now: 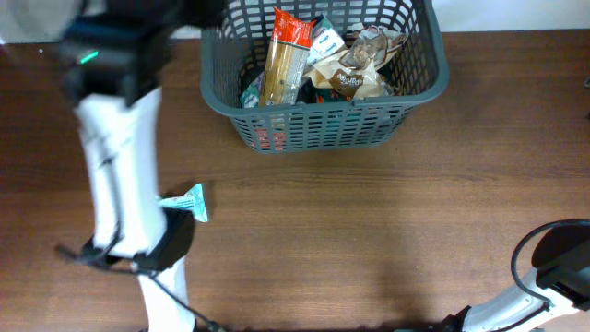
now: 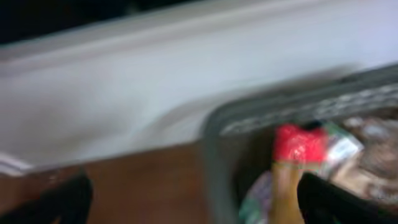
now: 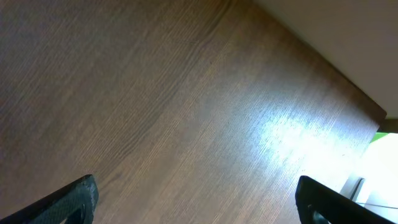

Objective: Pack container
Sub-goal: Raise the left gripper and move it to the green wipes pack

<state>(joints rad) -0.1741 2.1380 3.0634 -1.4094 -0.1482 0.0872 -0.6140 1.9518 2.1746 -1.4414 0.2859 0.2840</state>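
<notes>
Left tool (image 2: 196, 204) is released: its dark fingers sit at both edges of the blurred wrist view with nothing between them. It faces a rounded corner of the large dark grey slotted plastic basket (image 1: 323, 129), and empty jaws beside the rim suit a drop-off spot, as a judgement. The basket stands at the far middle of the brown wooden bench (image 1: 369, 240). Inside, a long yellow pasta packet with red top (image 1: 284, 60) leans lengthwise in the left half, probably because it is too long to lie flat across. A crinkled brown packet (image 1: 355, 74) fills the right half and a white-green packet (image 1: 324, 41) is wedged between them. A small teal packet (image 1: 187, 203) lies on the bench by the left arm's white link, well apart from the basket and not yet packed, so it is the likely next pick. Right tool (image 3: 199, 202) is released too, with nothing held over bare bench at the near right, likely parked clear of the left arm's lane.
</notes>
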